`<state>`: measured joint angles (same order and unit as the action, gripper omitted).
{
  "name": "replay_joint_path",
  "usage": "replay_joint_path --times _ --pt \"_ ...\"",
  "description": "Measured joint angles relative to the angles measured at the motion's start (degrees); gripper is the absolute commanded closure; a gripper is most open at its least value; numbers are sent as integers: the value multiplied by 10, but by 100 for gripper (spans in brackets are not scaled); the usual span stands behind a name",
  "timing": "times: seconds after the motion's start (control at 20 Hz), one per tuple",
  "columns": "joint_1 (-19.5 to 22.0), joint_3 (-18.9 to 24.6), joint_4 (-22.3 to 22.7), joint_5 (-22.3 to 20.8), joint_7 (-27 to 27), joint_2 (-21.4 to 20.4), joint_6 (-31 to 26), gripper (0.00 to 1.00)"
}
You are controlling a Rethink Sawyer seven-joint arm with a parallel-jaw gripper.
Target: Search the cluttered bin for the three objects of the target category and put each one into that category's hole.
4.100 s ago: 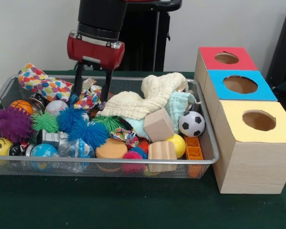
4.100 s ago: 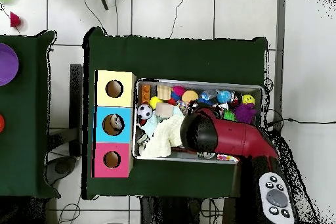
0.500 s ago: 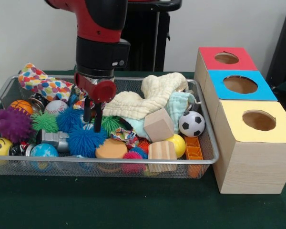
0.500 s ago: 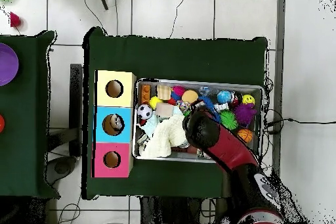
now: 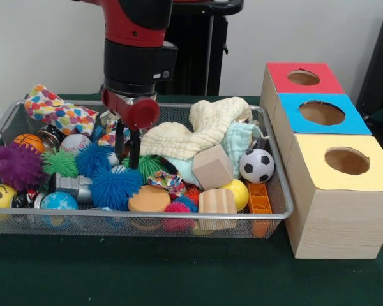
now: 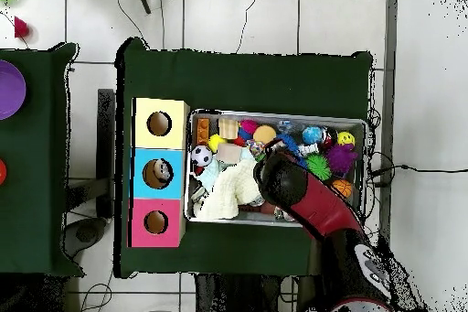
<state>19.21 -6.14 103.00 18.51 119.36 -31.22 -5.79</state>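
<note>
The wire mesh bin (image 5: pixel 277 213) is full of small things: spiky balls in purple (image 5: pixel 16 167), green (image 5: pixel 59 162) and blue (image 5: pixel 117 189), a soccer ball (image 5: pixel 256 166), a baseball (image 5: pixel 75 143), a wooden cube (image 5: pixel 212 167), a wooden cylinder (image 5: pixel 217 201) and a cream cloth (image 5: pixel 201 127). My gripper (image 5: pixel 127 162) hangs over the bin's left middle, fingers apart and empty, tips just above the blue spiky balls. In the overhead view the arm (image 6: pixel 302 189) hides the gripper over the bin (image 6: pixel 274 113).
Three wooden boxes with round holes stand right of the bin: red top (image 5: pixel 319 84), blue top (image 5: pixel 351 124) and yellow top (image 5: pixel 319 175). In the overhead view they sit left of the bin (image 6: pixel 159 107). A polka-dot cloth (image 5: pixel 57 109) lies on the bin's far left corner.
</note>
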Motion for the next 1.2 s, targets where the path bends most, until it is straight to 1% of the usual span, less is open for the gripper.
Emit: replay_joint_path --times 0.25,0.5,0.7,1.2 --pt "1 -6 -25 0 0 10 -6 0" --pt "11 -6 -59 0 0 29 -6 0" --pt "19 -6 -76 0 0 40 -6 0" --pt "27 -4 -84 0 0 52 -6 0"
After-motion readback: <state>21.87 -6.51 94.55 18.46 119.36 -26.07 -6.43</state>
